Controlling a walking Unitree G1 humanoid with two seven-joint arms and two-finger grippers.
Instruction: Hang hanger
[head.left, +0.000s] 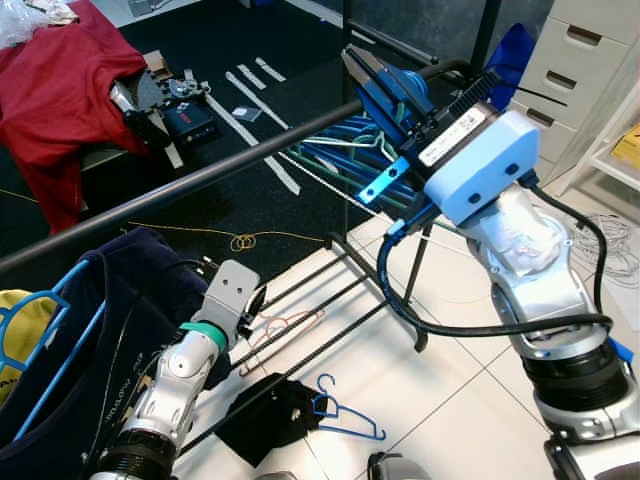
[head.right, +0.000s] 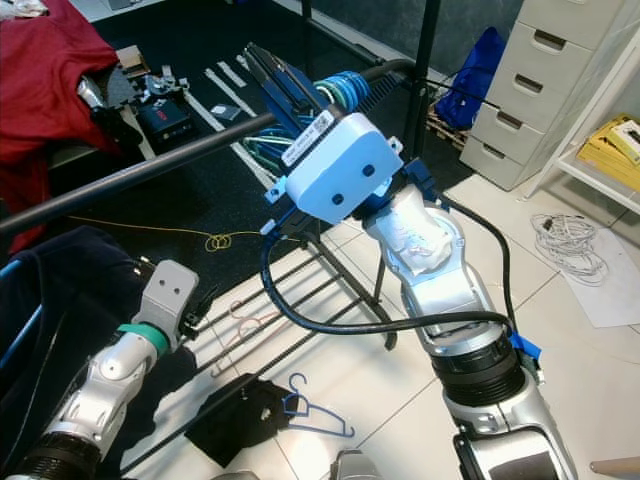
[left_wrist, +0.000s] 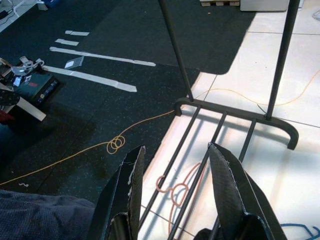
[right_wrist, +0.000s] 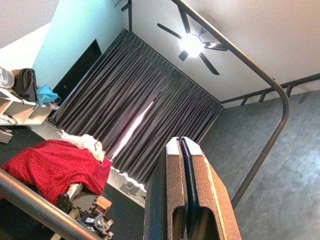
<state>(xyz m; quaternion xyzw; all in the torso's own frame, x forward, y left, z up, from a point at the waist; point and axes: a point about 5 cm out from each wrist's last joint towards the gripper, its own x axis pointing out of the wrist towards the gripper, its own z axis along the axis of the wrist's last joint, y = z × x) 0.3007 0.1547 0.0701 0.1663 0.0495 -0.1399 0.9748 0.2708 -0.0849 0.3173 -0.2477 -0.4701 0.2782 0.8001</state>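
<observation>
The black rail (head.left: 200, 175) of the clothes rack crosses the scene at an angle. My right gripper (head.left: 352, 58) is raised to the rail near its far end, shut on nothing. In the right wrist view the two pads are closed together, with the rail (right_wrist: 30, 205) below them. A bunch of blue and green hangers (head.left: 340, 145) hangs on the rail just beside this gripper. My left gripper (left_wrist: 175, 195) is low by the rack's base, open and holding nothing.
A dark navy garment on a blue hanger (head.left: 60, 330) hangs at the left. On the tiled floor lie a blue hanger (head.left: 345, 412), a pink hanger (head.left: 285, 325) and a black cloth (head.left: 262, 418). The rack's base bars (left_wrist: 235, 112), a red cloth (head.left: 55, 90) and white drawers (head.left: 580, 70) are around.
</observation>
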